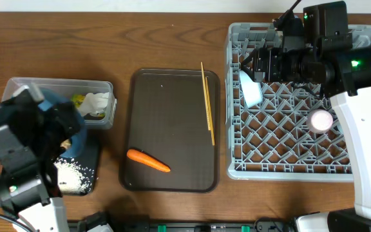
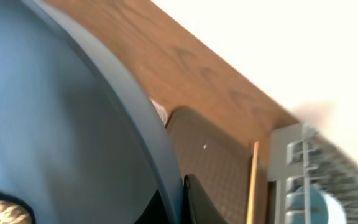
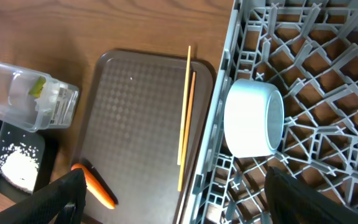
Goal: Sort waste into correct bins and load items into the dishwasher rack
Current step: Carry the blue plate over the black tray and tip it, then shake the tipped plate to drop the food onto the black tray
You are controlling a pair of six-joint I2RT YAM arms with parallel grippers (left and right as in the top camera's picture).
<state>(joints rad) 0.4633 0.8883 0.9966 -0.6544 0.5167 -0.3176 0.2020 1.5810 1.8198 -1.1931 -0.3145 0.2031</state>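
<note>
Overhead, left arm bends over black tray, gripper seemingly clamping blue plate.

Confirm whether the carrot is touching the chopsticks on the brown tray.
Apart. The overhead view shows a stretch of bare tray between the carrot and the chopsticks.

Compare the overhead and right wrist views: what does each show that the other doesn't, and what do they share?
Only overhead: the pink cup standing in the rack, and the blue plate at lower left. Only right wrist: the open mouth of the light-blue cup, showing it lies on its side. Both: the carrot and chopsticks on the brown tray, the clear tub and the rice.
</note>
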